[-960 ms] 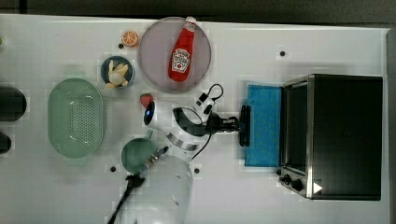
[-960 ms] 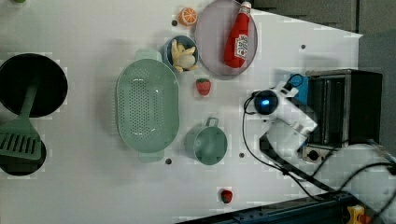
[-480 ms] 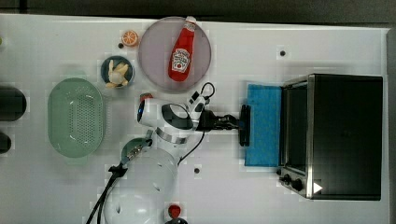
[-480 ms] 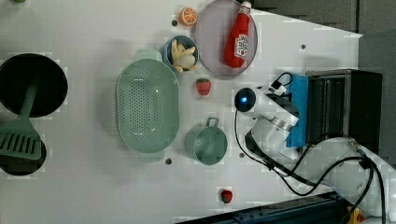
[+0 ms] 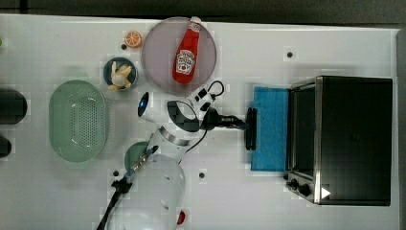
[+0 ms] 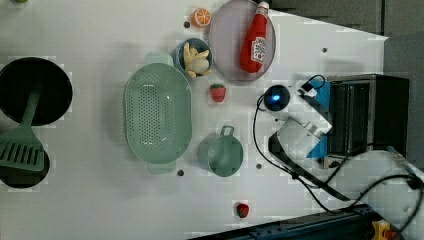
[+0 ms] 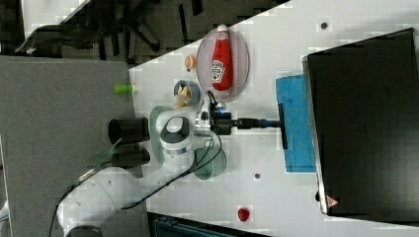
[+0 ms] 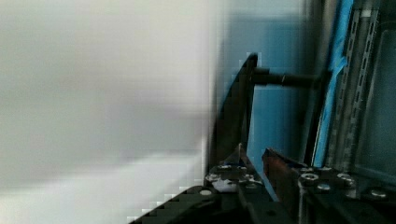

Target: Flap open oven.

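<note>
The black oven (image 5: 354, 139) stands at the top view's right, its blue glass door (image 5: 270, 129) folded down flat onto the table. The dark bar handle (image 5: 250, 128) runs along the door's outer edge. My gripper (image 5: 245, 123) reaches in from the top view's left and is shut on the middle of that handle. In the right view the gripper (image 7: 276, 123) meets the handle (image 7: 282, 126) in front of the oven (image 7: 365, 123). In the wrist view the fingers (image 8: 275, 163) sit around the handle (image 8: 240, 107), with the open oven's racks behind.
A ketchup bottle (image 5: 186, 51) lies on a pink plate (image 5: 160, 72). A green colander (image 5: 77, 120), a small bowl (image 5: 119, 74), an orange (image 5: 132, 38) and a green pot (image 6: 221, 152) sit at the top view's left. Black knobs (image 5: 299, 184) line the oven front.
The door and handle stay in the same place. My arm's upper links have swung, with the wrist's blue light drifting toward the top view's upper left.
</note>
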You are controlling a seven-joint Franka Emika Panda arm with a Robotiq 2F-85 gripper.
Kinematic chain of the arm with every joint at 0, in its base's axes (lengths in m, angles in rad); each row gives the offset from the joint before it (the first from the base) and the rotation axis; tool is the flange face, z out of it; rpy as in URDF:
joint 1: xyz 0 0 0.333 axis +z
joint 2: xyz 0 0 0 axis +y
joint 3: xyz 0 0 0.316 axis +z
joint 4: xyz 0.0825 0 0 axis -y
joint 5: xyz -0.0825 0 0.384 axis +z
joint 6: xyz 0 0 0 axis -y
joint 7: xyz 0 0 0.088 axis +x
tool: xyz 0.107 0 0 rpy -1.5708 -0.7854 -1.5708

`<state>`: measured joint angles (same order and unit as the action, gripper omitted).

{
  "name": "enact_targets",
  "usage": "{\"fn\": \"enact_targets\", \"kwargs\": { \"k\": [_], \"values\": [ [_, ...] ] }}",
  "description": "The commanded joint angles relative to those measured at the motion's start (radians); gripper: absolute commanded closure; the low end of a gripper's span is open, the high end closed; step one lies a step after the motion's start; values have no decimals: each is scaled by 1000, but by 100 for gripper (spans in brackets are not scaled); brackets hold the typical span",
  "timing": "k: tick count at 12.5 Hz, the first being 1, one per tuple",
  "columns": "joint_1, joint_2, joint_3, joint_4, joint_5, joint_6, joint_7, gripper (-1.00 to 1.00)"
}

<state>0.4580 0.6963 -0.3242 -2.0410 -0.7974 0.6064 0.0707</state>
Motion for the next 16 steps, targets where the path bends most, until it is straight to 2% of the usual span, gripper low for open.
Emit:
{"fn": "enact_targets", "kwargs": {
  "k": [1,8,13,16],
  "values": [
    [-2,-156,-9,26,138,48,17,65],
    [-23,-447,-73,28,475,10,17,65],
    [-24,-644,-106,31,561,-68,21,65],
    [-24,-738,-106,32,659,-183,27,65]
  ]
}}
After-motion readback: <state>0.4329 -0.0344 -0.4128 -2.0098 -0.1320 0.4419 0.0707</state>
